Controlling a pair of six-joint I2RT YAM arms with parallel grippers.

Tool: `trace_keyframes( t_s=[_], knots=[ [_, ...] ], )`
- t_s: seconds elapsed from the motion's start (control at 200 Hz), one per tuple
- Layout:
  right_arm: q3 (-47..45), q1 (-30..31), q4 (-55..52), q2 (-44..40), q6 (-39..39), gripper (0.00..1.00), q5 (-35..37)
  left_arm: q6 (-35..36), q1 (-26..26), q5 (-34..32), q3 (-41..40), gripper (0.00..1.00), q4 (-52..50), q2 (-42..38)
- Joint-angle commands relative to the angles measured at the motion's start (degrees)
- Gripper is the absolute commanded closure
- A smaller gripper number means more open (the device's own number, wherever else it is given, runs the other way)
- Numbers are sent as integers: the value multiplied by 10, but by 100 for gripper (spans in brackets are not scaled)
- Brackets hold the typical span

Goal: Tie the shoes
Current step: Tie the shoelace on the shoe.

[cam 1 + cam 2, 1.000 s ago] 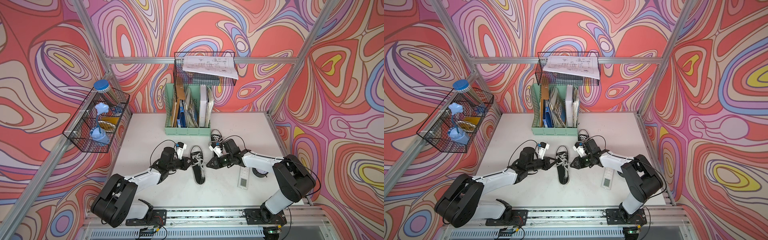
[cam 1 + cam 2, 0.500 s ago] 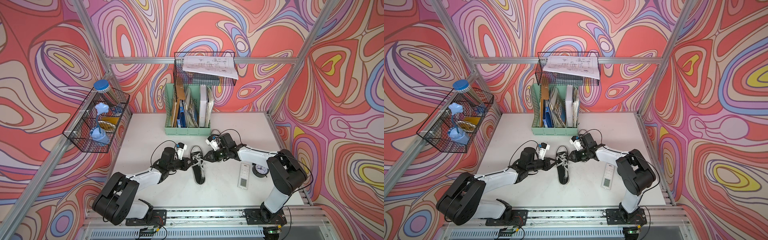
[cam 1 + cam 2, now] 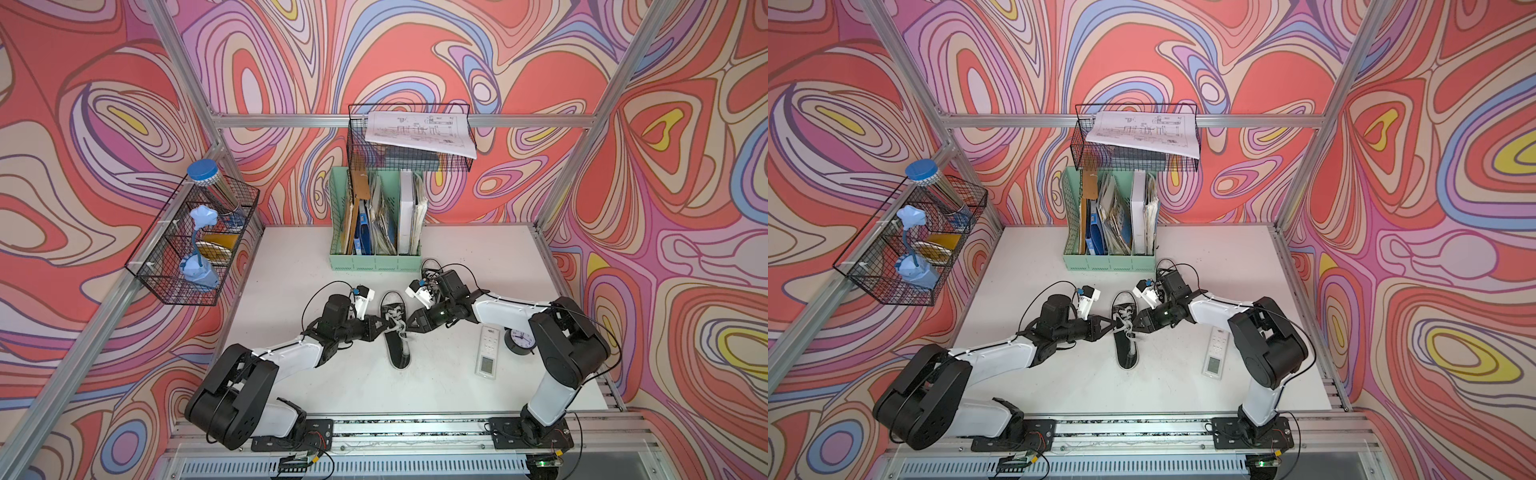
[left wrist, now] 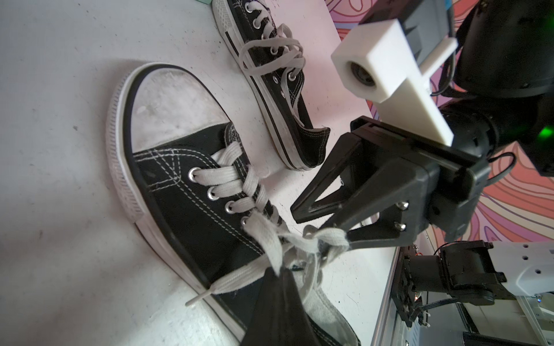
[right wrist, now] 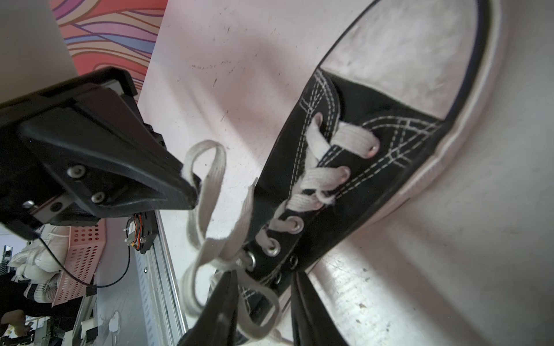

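Observation:
One of the shoes, a black canvas sneaker with white laces, lies mid-table with its toe toward the back. My left gripper is shut on a white lace loop at the shoe's left side. Across from it, my right gripper is open. Its fingers straddle the shoe's top eyelet edge, with a slack lace strand between them. The other shoe lies behind the right arm, by the file holder, its laces loose.
A green file holder stands at the back. A white remote and a black alarm clock lie right of the shoe. Wire baskets hang on the left wall and the back rail.
My right gripper has turned a little at the laces of the middle shoe. The left gripper has held its place on the lace.

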Motion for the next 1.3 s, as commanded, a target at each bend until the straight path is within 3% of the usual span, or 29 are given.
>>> trace_keyframes(
  t_s=[0.0, 0.285, 0.531, 0.701, 1.292],
  knots=[
    [-6, 5, -8, 4, -18, 67, -10, 12, 0, 7, 11, 100, 3, 1],
    [-6, 13, -23, 4, -44, 70, -26, 12, 0, 7, 11, 100, 1, -1],
    [-9, 15, -25, 4, -41, 87, -22, 13, -1, 8, 10, 100, 3, -1],
    [-13, 15, -23, -5, -26, 93, 7, 13, 0, 8, 9, 100, 3, -2],
    [-40, 15, -53, -67, 57, 100, 120, 20, 0, -18, 3, 100, -16, -8]
  ],
)
